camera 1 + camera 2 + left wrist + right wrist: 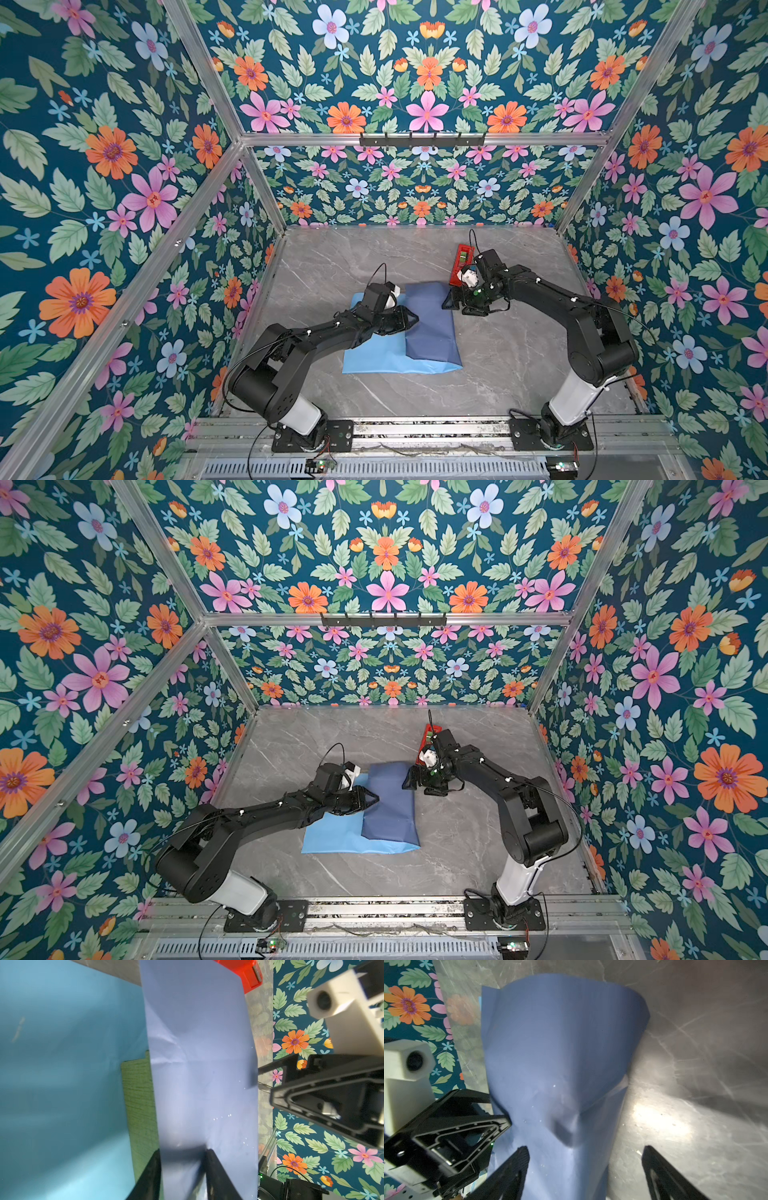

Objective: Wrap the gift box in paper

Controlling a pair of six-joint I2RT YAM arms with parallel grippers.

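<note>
- The big rectangular sheet of paper [374, 353] lies light-blue face up on the grey marble-look tabletop [519, 353]. Its darker slate-blue flap [432, 328] is folded over towards the left.
- The olive-green flat-topped gift box [137, 1095] sits under that flap. Only a green strip peeks out in the left wrist view, and both top views hide it completely.
- The left gripper [185, 1176] is down at the flap's left edge. Its claw is apart by a narrow gap with blue paper showing in between. I can't tell if it's actually pinching anything.
- The right gripper [585, 1167] hangs at the far end of the flap with its claw spread wide and nothing in it.
- Stuff that could go sideways, my guess:
  - The flap looks bowed and creased, not flat. If the left claw lets go before any tape is on, it'll probably spring back open.
  - Tugging the flap sideways could drag the box along inside, so the wrap ends up crooked.
  - A pinch on a ridge of paper could leave a hard crease or tear it.
  - The narrow red plastic tape dispenser [463, 257] is just behind the right gripper, so a careless swing could knock it over.
</note>
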